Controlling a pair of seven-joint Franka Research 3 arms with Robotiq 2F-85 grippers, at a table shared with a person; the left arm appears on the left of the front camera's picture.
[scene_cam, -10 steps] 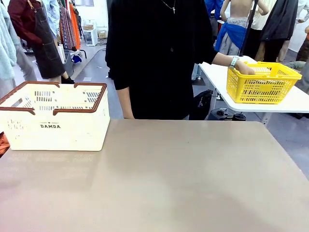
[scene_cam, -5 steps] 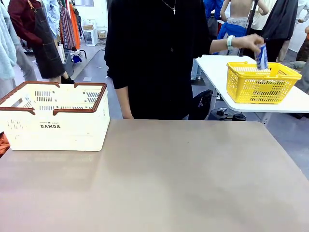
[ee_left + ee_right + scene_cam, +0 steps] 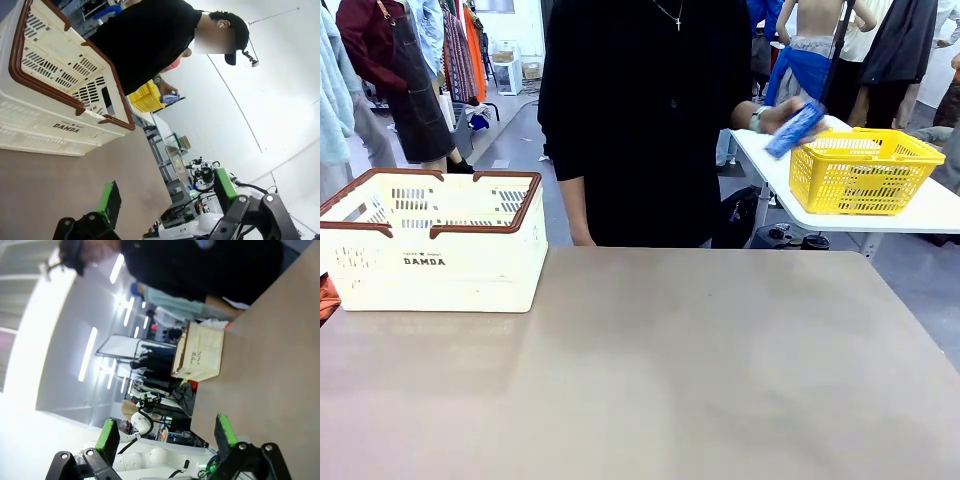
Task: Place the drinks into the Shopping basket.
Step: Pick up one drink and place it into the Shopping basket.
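Observation:
The cream Shopping basket [image 3: 440,275] with brown rim stands on the table's far left, and nothing shows inside it. Across the table, a person in black holds one blue and white drink can [image 3: 795,128] in a hand, tilted, beside a yellow basket. My left gripper [image 3: 167,195] is open and holds nothing, and the Shopping basket [image 3: 45,125] lies ahead of it. The can [image 3: 171,98] in the hand shows farther off in that view. My right gripper [image 3: 165,432] is open and holds nothing above the tabletop, far from the Shopping basket [image 3: 202,360].
The yellow mesh basket [image 3: 865,170] sits on a white side table [image 3: 920,215] at the back right. The brown tabletop [image 3: 660,370] stretches bare from the Shopping basket to the right edge. Other people and clothes racks stand behind.
The person's hand reached into the yellow basket, lifted out a blue can and has now carried it left, toward their body. Both grippers have moved but stayed open.

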